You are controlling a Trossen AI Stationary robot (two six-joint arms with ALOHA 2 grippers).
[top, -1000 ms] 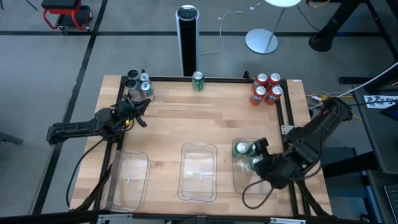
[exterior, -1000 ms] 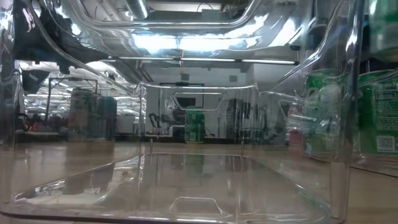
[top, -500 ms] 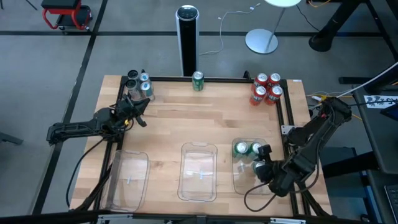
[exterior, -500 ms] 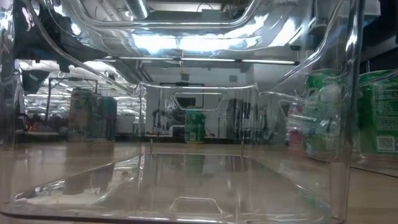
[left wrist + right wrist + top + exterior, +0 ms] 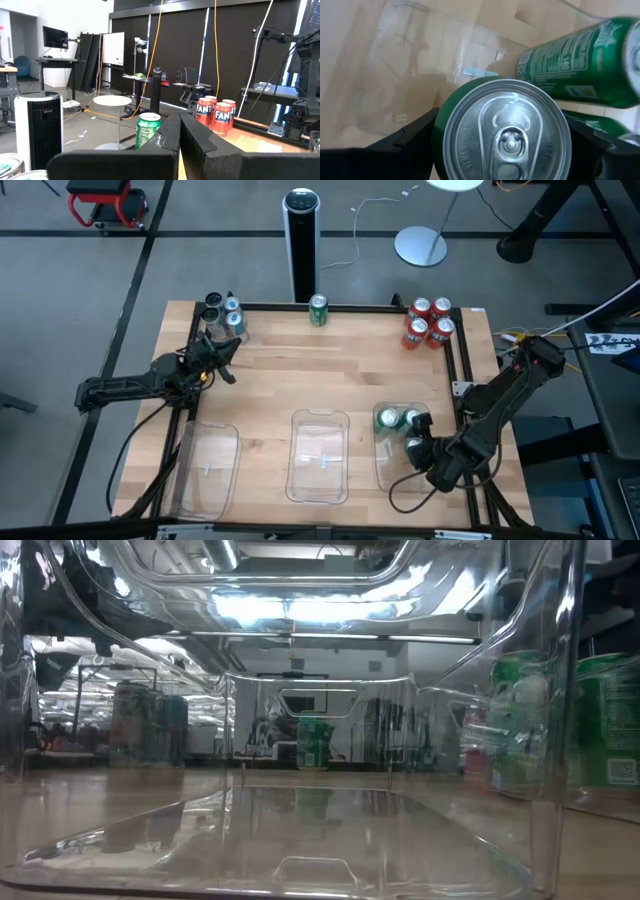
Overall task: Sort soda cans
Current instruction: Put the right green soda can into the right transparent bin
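From above, the wooden worktop (image 5: 300, 375) carries twelve small soda cans in four places. Four silver and black cans (image 5: 222, 314) cluster at the far left corner. One green can (image 5: 318, 309) stands alone at the middle of the far edge. Four red and white cans (image 5: 429, 322) cluster at the far right corner. Three green cans (image 5: 400, 428) sit in the right tray (image 5: 385, 470). Three clear plastic trays line the near edge; the left tray (image 5: 207, 470) and middle tray (image 5: 319, 457) hold no cans. A tall black and silver cylinder (image 5: 300, 243) stands on the floor just beyond the far edge. The left pincer (image 5: 226, 360) hangs near the silver and black cans, touching none. The right pincer (image 5: 417, 442) is inside the right tray, around one green can. From worktop height, the view passes through the clear walls of the middle tray (image 5: 300, 870); the lone green can (image 5: 313, 743) shows far off, and green cans (image 5: 560, 730) show blurred through plastic on the right. The left wrist camera shows the left pincer (image 5: 180, 131) with its fingers together, the lone green can (image 5: 148, 129) beyond, and red cans (image 5: 215, 115) farther off. The right wrist camera shows the right pincer (image 5: 502, 145) clamped on an upright green can (image 5: 505, 135) with a silver top and pull tab; another green can (image 5: 580, 62) shows just beside it.
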